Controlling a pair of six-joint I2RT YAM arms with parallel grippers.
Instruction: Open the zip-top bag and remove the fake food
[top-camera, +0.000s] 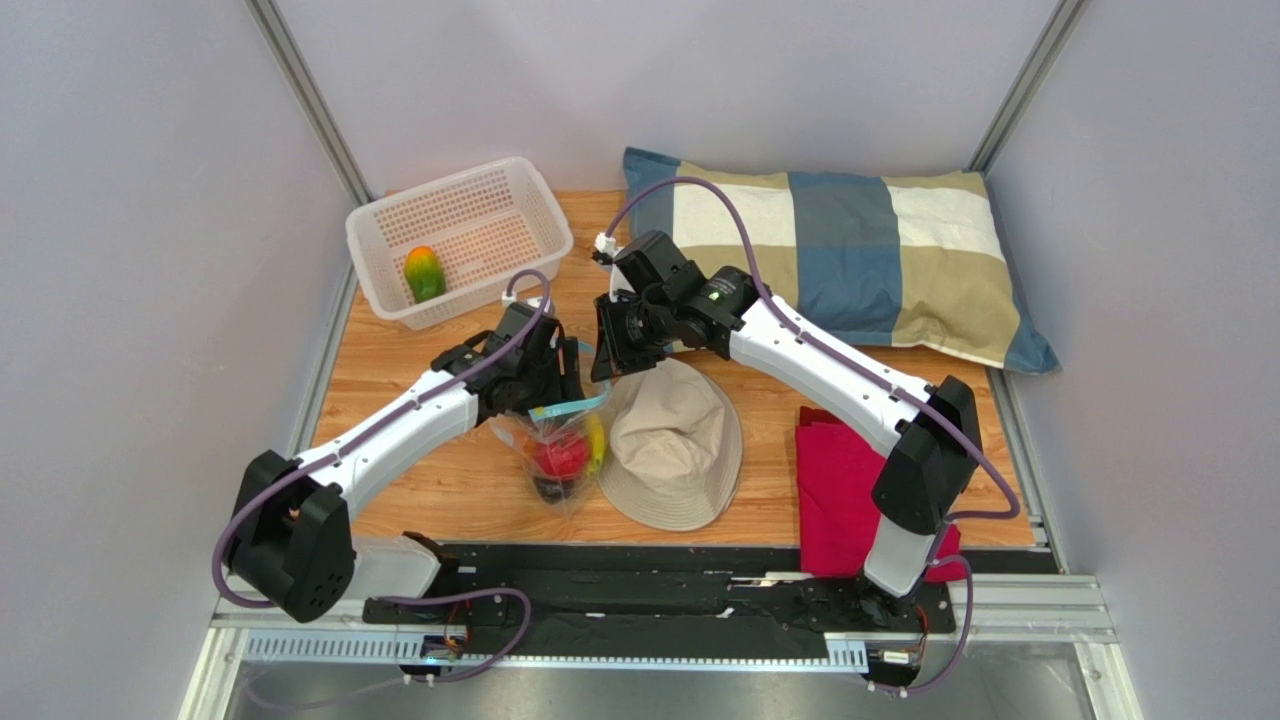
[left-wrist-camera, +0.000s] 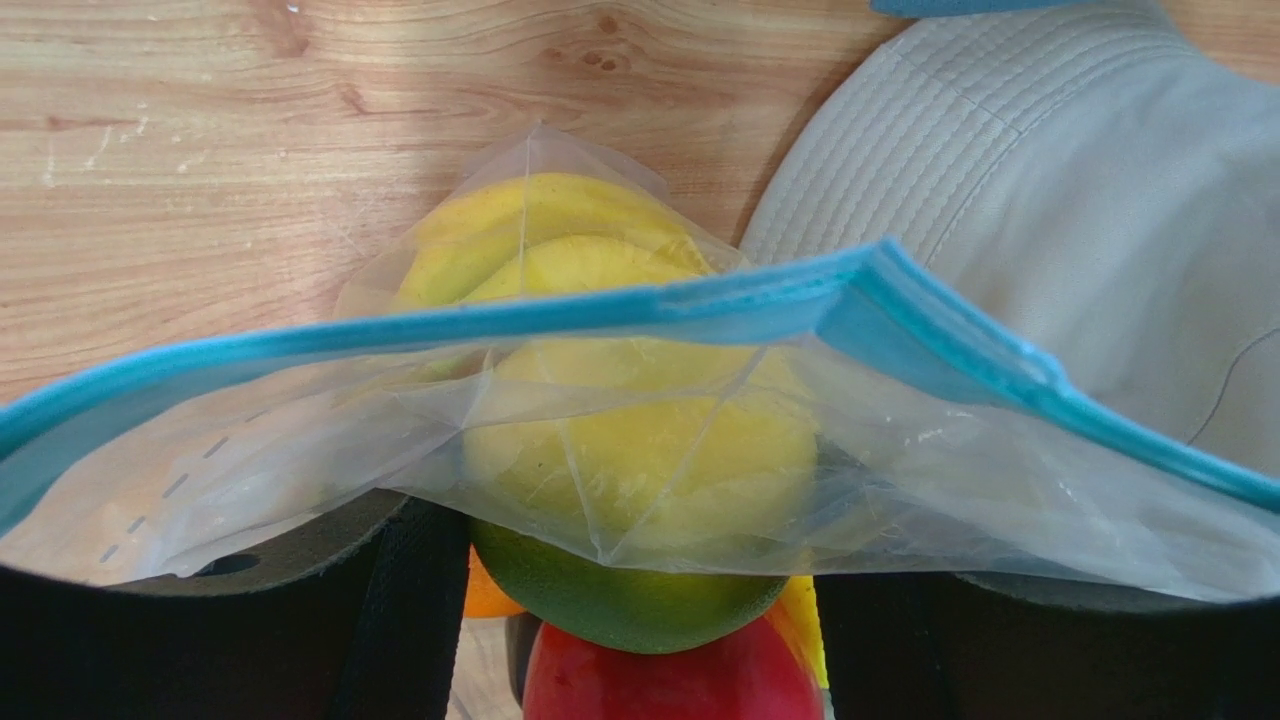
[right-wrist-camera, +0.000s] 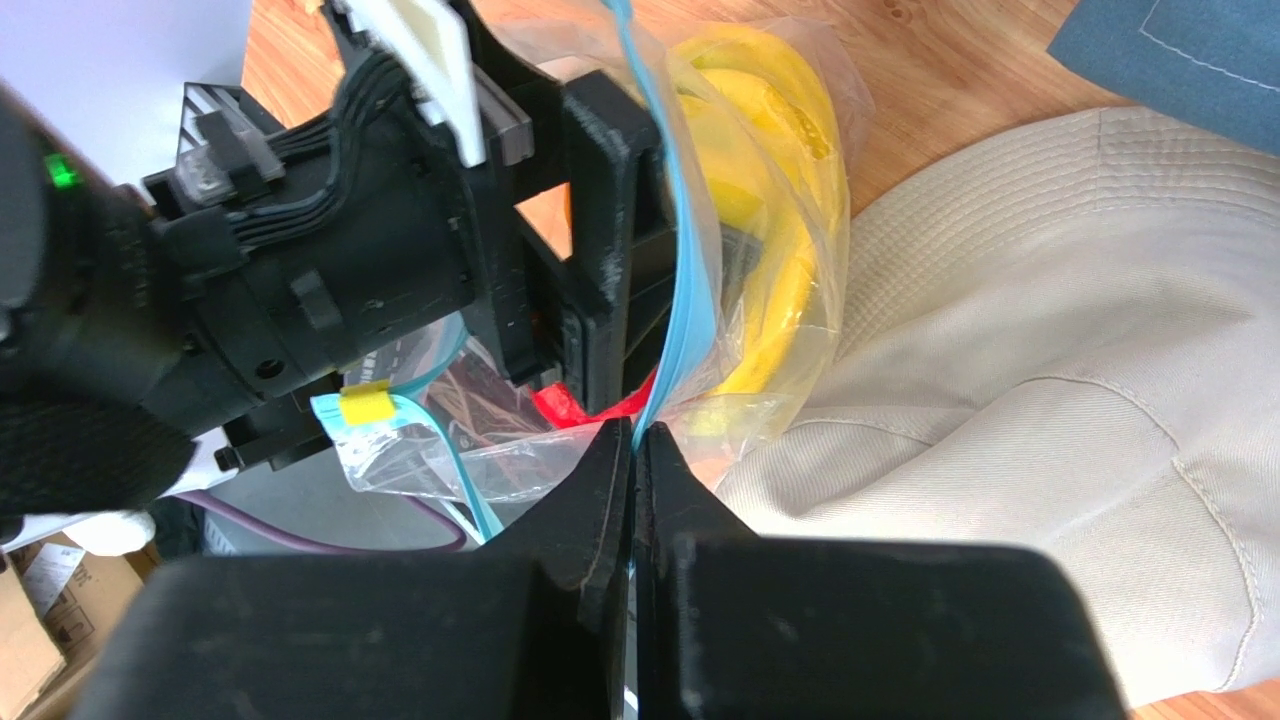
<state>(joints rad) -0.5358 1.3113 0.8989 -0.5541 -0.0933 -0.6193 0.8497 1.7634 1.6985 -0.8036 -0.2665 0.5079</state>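
Note:
The zip-top bag (top-camera: 553, 443) lies on the wooden table beside a beige hat, its mouth open and its blue zip strip (left-wrist-camera: 601, 312) raised. It holds fake food: yellow bananas (left-wrist-camera: 601, 435), a green round fruit (left-wrist-camera: 631, 593) and a red apple (left-wrist-camera: 661, 683). My left gripper (left-wrist-camera: 643, 600) is closed on the green fruit, its fingers (left-wrist-camera: 376, 615) inside the bag mouth on either side of it, with plastic draped over the tips. My right gripper (right-wrist-camera: 634, 435) is shut on the bag's blue zip edge (right-wrist-camera: 669, 255). A green-orange mango (top-camera: 424, 273) lies in the white basket.
The white mesh basket (top-camera: 451, 195) stands at the back left. The beige hat (top-camera: 672, 443) touches the bag's right side. A checked pillow (top-camera: 842, 255) lies at the back right. A red cloth (top-camera: 842, 480) lies at the front right.

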